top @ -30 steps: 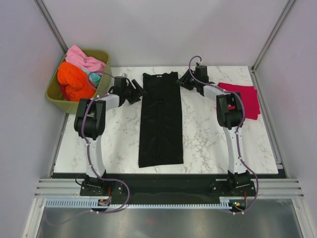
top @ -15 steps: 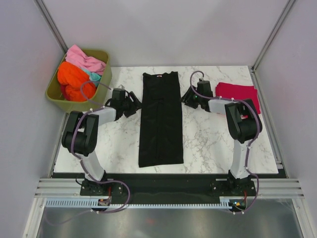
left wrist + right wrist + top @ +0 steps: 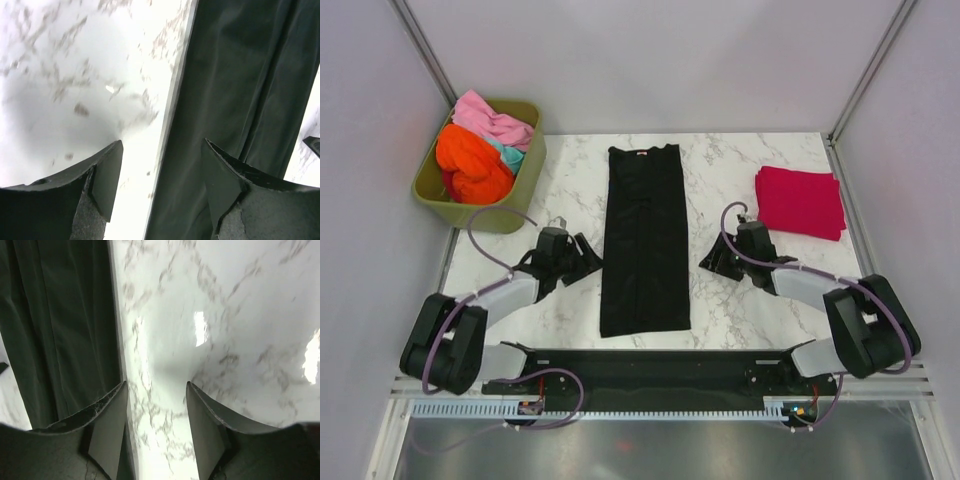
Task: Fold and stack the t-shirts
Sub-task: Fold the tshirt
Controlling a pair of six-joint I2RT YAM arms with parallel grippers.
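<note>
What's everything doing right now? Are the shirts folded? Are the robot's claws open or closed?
black t-shirt: folded into a long strip, lying flat.
red t-shirt: folded, lying flat.
orange t-shirt: crumpled in the tub.
pink t-shirt: crumpled in the tub.
teal t-shirt: crumpled in the tub, mostly hidden.
green tub: upright, full.
left gripper: open, empty, at the black t-shirt's left edge.
right gripper: open, empty, beside its right edge.
</note>
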